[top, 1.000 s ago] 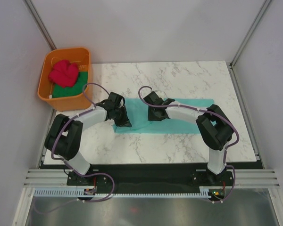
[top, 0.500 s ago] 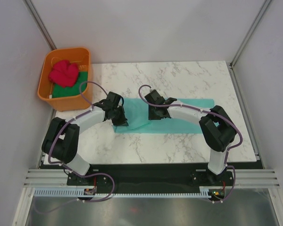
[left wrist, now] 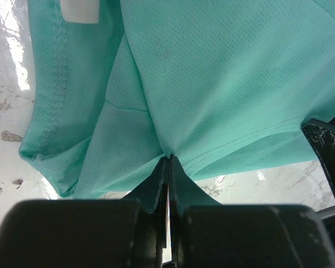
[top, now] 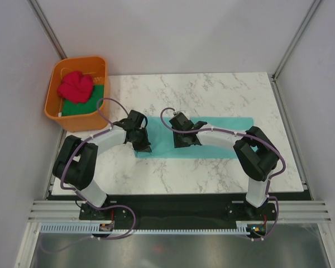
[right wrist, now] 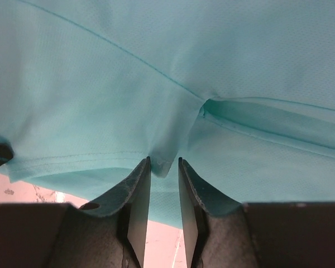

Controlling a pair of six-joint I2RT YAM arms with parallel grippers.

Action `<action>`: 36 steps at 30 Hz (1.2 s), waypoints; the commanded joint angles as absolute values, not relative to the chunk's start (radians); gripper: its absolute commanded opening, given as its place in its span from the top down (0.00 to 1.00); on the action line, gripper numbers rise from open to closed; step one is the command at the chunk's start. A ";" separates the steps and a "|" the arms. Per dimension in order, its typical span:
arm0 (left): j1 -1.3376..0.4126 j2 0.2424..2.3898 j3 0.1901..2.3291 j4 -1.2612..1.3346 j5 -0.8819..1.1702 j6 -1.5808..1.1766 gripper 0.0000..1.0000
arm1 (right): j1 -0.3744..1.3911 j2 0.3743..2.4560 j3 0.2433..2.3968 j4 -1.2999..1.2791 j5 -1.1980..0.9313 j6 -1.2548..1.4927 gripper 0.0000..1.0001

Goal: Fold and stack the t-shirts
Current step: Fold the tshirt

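The teal t-shirt (top: 218, 149) lies spread across the middle of the marble table. My left gripper (top: 142, 146) sits at its left end, shut on a pinched fold near the hem (left wrist: 168, 158). My right gripper (top: 185, 142) is over the shirt's middle. Its jaws (right wrist: 163, 163) stand slightly apart, with a small tip of teal cloth (right wrist: 156, 67) between them, not clamped. The pinkish-red t-shirt (top: 76, 85) lies bunched on the dark green t-shirt (top: 81, 106), both inside the tub.
The orange plastic tub (top: 81, 120) stands at the table's far left corner, beside the left wall. Bare marble (top: 212, 89) shows behind the teal shirt, and a strip shows in front of it. Grey walls close in both sides.
My right gripper has shifted only slightly, staying low over the shirt. The raised cloth between the grippers has settled flatter. My left gripper has shifted only slightly, still holding.
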State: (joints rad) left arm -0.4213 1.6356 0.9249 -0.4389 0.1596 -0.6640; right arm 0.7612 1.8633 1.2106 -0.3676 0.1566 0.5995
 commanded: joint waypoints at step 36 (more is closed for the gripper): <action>-0.400 1.660 0.983 -0.445 0.242 -0.640 0.98 | 0.845 1.816 1.052 -0.081 0.334 0.353 0.61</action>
State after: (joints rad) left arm -0.4053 1.6566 0.9512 -0.4400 0.2203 -0.6632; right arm 0.8326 1.8061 1.0538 -0.1131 0.2974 0.3714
